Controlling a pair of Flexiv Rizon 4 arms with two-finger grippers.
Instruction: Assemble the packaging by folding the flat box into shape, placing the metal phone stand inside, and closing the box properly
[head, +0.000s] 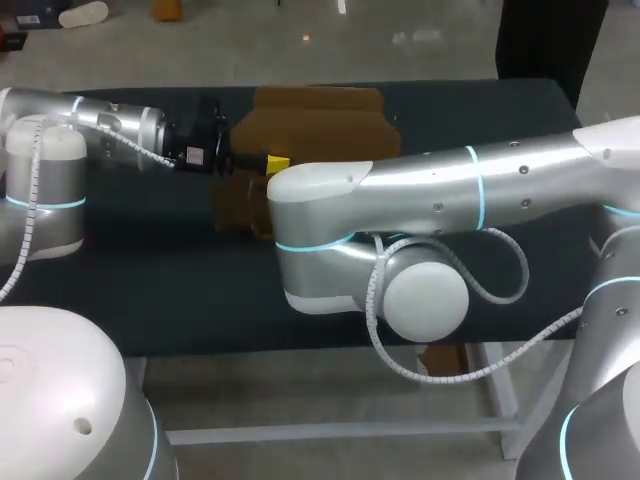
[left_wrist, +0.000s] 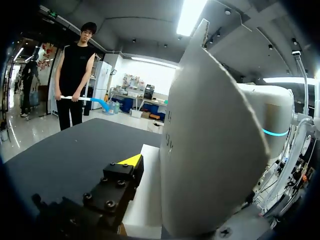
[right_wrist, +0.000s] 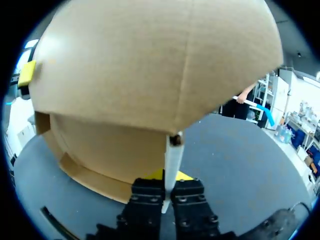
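Note:
The brown cardboard box (head: 315, 118) lies partly folded at the back middle of the table, and my right arm (head: 430, 185) crosses in front of it. In the right wrist view my right gripper (right_wrist: 170, 176) is shut on the thin edge of an upright flap (right_wrist: 173, 155), with the box's brown panels (right_wrist: 150, 65) bulging above it. My left gripper (head: 270, 163) is at the box's left side. In its wrist view one yellow-tipped finger (left_wrist: 131, 160) stands a little apart from a raised white panel (left_wrist: 210, 150); the other finger is hidden behind it. No phone stand is in view.
The dark table cover (head: 150, 270) stretches bare along the front left. My right arm's elbow (head: 330, 240) hangs low over the middle of the table and hides its own gripper in the head view.

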